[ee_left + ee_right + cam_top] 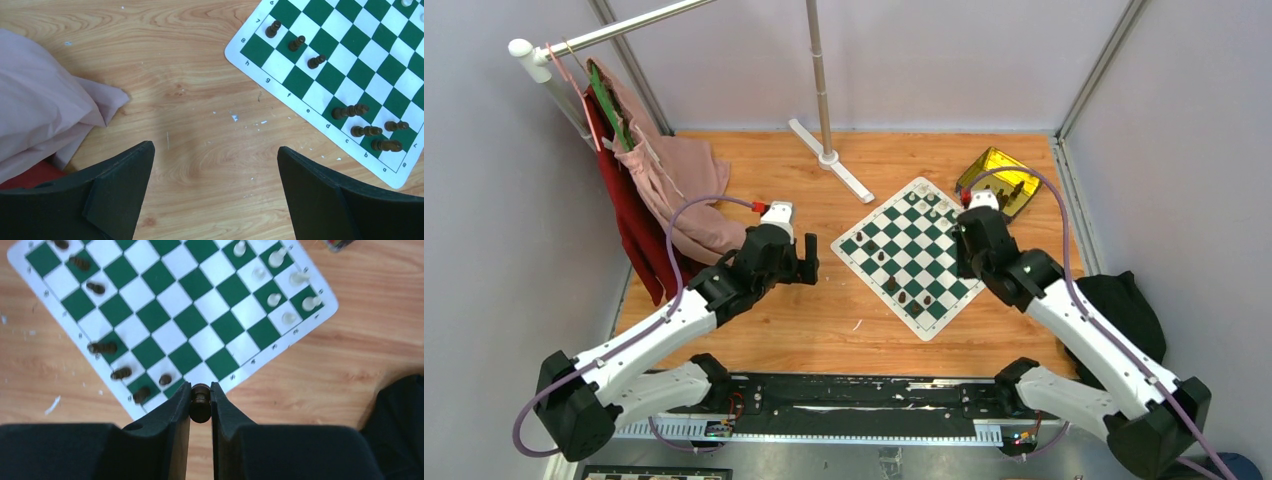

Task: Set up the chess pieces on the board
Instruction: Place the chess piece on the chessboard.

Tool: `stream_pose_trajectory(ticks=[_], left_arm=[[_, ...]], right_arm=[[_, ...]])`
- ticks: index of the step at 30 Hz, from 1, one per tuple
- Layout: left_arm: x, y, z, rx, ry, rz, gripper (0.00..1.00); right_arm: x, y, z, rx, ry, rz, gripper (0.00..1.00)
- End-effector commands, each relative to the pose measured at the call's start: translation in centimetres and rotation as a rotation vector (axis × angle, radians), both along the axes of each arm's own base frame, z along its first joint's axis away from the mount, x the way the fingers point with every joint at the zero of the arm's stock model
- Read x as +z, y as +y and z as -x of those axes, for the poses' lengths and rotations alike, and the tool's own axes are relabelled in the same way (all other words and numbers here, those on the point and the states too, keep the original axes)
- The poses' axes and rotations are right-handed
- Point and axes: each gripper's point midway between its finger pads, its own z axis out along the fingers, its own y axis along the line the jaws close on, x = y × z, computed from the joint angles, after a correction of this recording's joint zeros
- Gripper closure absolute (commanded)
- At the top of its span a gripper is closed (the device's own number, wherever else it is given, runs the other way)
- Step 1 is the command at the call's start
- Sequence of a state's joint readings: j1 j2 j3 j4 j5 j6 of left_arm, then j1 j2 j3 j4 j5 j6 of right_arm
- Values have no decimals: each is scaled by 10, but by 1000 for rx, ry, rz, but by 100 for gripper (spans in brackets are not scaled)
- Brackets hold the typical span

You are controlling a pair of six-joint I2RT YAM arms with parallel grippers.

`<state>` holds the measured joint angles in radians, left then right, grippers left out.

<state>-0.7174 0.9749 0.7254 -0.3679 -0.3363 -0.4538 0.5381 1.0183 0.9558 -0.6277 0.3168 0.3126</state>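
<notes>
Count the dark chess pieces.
8. Three dark pieces stand in a line on the board, four cluster by its corner nearest the right gripper, which holds one. More may be hidden.

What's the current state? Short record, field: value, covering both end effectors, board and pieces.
left end effector: open, empty, over bare table left of the board
right end effector: shut on one dark piece, near the board's edge
board: flat, turned corner-on to the arms
dark pieces: several, along one side of the board
white pieces: several, along the opposite side
gold tin: past the board's far right edge
</notes>
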Motion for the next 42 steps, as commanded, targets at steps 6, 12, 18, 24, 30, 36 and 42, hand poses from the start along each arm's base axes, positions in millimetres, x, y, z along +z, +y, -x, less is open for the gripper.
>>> stream_pose_trajectory(ticks=[6,12,18,24,30,36,42], left_arm=[[-2,-16,-2,-29,2,-13,0],[-4,-17,0,-41,6,-40,0],[-4,-11,3,-38,2,-56,0],[-10,-8,6,-40,6,-66,0],[-10,-7,7,-49,6,-77,0],[-11,-7,7,-57,4,-85,0],[-14,-7,8,-67,7,-90,0]], right_arm=[[-58,9,72,62,154,54,100],[-89,33,77,128,187,26,100],[-111,52,77,169,208,22,100],[-129,67,77,189,207,26,100],[-141,72,79,185,205,47,100],[-150,70,82,169,202,69,100],[-154,60,83,134,202,106,100]])
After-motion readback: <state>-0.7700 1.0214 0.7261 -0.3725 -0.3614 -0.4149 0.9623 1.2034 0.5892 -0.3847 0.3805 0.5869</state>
